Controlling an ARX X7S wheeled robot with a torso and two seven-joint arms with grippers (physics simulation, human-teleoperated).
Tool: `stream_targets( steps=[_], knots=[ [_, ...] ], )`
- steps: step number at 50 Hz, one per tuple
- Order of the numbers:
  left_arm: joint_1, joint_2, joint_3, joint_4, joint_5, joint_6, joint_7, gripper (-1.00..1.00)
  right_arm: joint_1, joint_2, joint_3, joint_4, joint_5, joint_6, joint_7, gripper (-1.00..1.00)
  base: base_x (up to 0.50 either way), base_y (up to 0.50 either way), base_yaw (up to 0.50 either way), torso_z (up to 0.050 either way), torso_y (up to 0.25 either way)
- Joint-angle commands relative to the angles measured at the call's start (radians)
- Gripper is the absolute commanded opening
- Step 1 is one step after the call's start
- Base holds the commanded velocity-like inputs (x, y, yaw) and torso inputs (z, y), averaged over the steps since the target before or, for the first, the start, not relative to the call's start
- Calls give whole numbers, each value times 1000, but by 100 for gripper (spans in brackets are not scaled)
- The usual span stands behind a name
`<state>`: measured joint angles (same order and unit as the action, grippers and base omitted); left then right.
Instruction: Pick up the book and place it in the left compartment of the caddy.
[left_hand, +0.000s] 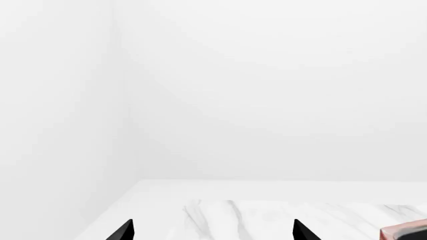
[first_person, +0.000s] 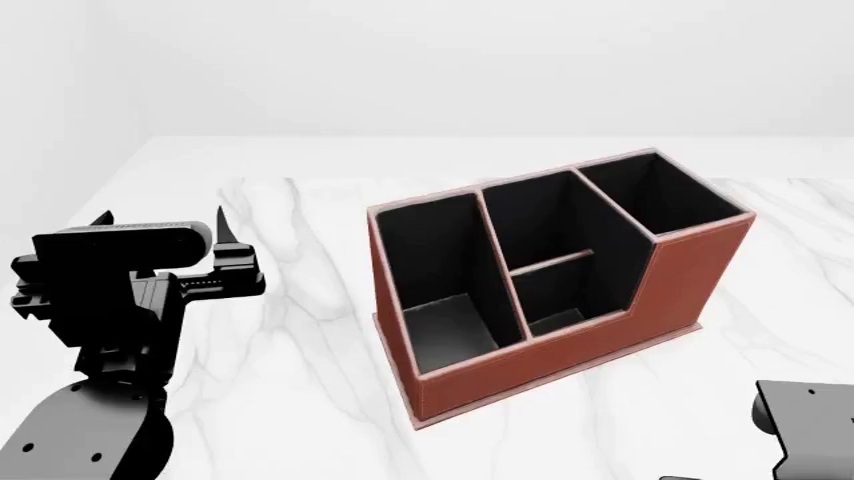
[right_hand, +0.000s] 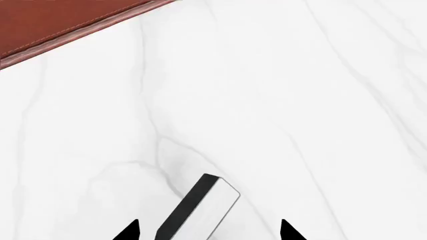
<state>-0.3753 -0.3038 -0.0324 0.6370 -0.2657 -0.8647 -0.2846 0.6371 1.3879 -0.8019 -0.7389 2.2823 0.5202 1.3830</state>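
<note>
The book (right_hand: 198, 210) lies on the counter (right_hand: 280, 100) between the right tool's (right_hand: 210, 231) tips, w/ white page edge and black cover showing; it sits at an angle to the tips, prob. so they can close across its thin side. The right tool is spread wide, tips either side of the book, not yet touching as far as visible, holding nothing. A caddy (right_hand: 60, 25) edge shows well apart from the book in the right wrist view. In the head view the caddy (first_person: 561, 340) stands mid-counter, left compartment (first_person: 434, 270) empty, open upward & ready for a drop-in. The left tool (first_person: 160, 235) hovers beside the caddy's left side, parked out of the way; tips well apart, empty. Pick not yet done.
</note>
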Motion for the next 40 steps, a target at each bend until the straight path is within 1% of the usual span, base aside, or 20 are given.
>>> stream_targets(
  steps=[1,9,17,31,40],
  knots=[
    [6,-3,-3,0,-4,3,-4,100,-34,-1,-18,6,-12,-34,-29,100,0,0,0,0,0],
    [16,-2,0,-10,-4,17,-5,100,-71,-20,-30,46,-50,-79,-80,100,0,0,0,0,0],
    [25,-6,-2,-12,-6,23,-6,100,-102,-55,-51,115,-84,-88,-135,100,0,0,0,0,0],
    [30,-15,-16,10,-15,10,-14,100,-175,-50,-87,174,-97,-122,-197,100,0,0,0,0,0],
    [33,-17,-22,12,-19,10,-17,100,-203,-70,-106,210,-108,-128,-226,100,0,0,0,0,0]
  ],
)
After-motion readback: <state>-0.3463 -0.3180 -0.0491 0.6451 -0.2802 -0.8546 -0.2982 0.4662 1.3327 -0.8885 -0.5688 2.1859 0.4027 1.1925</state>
